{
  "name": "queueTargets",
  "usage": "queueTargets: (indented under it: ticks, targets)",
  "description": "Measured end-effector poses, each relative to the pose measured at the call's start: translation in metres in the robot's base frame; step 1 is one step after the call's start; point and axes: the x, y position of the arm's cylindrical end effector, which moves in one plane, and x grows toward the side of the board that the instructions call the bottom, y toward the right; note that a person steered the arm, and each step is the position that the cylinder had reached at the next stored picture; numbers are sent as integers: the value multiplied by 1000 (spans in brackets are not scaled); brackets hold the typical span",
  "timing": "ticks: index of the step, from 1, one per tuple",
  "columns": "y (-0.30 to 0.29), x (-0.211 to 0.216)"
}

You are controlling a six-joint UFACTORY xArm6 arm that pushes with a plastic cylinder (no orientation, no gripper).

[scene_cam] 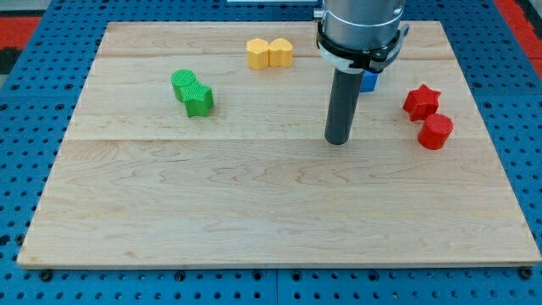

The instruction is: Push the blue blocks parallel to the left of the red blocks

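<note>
Peeking out behind the rod, a blue block sits near the board's top edge, left of the red blocks. The tip, with no pincer, rests below it; lining up looks unfinished.

Our tip sits on the wooden board, right of centre. Just behind the rod, on its right, we see only a sliver of a blue block, shape hidden by the arm. Far right: red star block w/ a red round-ish block touching it on the near side. Tip is well apart from both reds, to their left. Far centre: two yellow blocks side by side, touching. Left: two green blocks touching, set diagonally. Blue pegboard table surrounds the board.
</note>
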Motion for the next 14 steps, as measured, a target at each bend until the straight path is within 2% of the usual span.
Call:
queueTargets:
  ticks: [2,4,5,7,8,9,14]
  targets:
    - [1,-14]
    - [1,-81]
    - [1,-81]
    - [1,-123]
    - [1,-124]
    - [1,-159]
    - [20,-190]
